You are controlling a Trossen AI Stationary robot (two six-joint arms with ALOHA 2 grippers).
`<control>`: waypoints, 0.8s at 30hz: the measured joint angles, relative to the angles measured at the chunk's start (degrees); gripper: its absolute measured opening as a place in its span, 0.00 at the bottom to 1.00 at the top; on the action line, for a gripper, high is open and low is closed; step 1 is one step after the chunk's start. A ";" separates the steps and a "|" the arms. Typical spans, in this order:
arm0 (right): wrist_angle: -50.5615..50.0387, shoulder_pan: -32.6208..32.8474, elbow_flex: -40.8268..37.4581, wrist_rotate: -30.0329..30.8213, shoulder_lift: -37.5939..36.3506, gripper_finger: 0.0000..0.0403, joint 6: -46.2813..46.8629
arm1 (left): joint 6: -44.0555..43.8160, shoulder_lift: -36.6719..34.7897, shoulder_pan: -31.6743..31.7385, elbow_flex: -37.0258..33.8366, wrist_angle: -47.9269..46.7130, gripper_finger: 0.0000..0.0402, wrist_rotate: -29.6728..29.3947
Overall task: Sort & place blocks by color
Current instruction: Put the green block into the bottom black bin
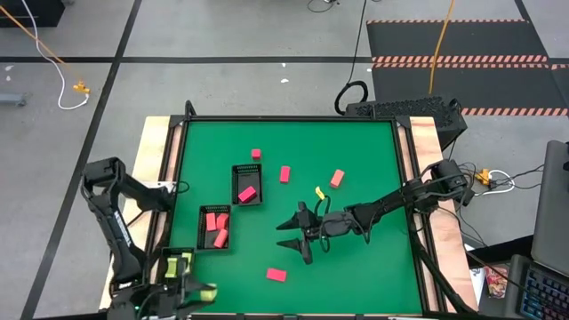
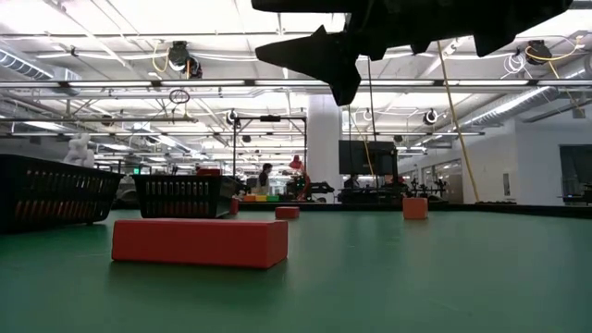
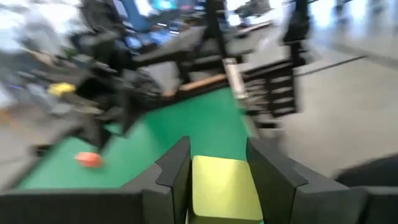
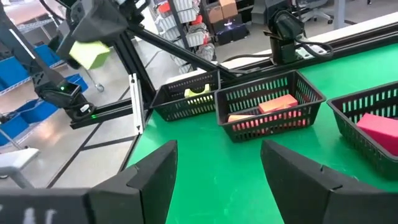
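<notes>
High view: green table (image 1: pixel 356 151) with a black frame, seen from straight above. Three black mesh trays stand toward its left side. The upper tray (image 1: pixel 247 184) holds one magenta-red block (image 1: pixel 247 193). The middle tray (image 1: pixel 213 228) holds several salmon-pink blocks (image 1: pixel 216 222). The lowest tray (image 1: pixel 178 263), at the table's near left corner, holds a yellow piece that is hard to make out.

Loose blocks lie on the green surface: a small red cube (image 1: pixel 256 154) above the upper tray, a red block (image 1: pixel 284 174) to its right, a salmon block (image 1: pixel 337 179) farther right, and a red bar (image 1: pixel 276 275) near the front edge.

The right gripper (image 1: pixel 295 236) hangs over the middle of the table, its fingers spread wide and holding nothing; it lies to the right of the middle tray, behind the red bar. The right wrist view shows the two dark fingers (image 4: pixel 152 180) apart above bare green, facing the trays.

The left gripper (image 1: pixel 197 293) is at the near left corner, below the lowest tray, closed on a yellow block (image 1: pixel 207 292). The left wrist view shows that yellow block (image 3: pixel 224 190) clamped between both fingers (image 3: pixel 176 177).

Low view: the red bar (image 2: pixel 199 242) lies in the foreground, with the right arm overhead.
</notes>
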 joint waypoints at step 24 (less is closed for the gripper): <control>-0.44 -0.81 -0.02 0.02 0.00 0.56 -0.26 | -57.95 -13.10 1.39 -0.02 -67.63 0.33 56.63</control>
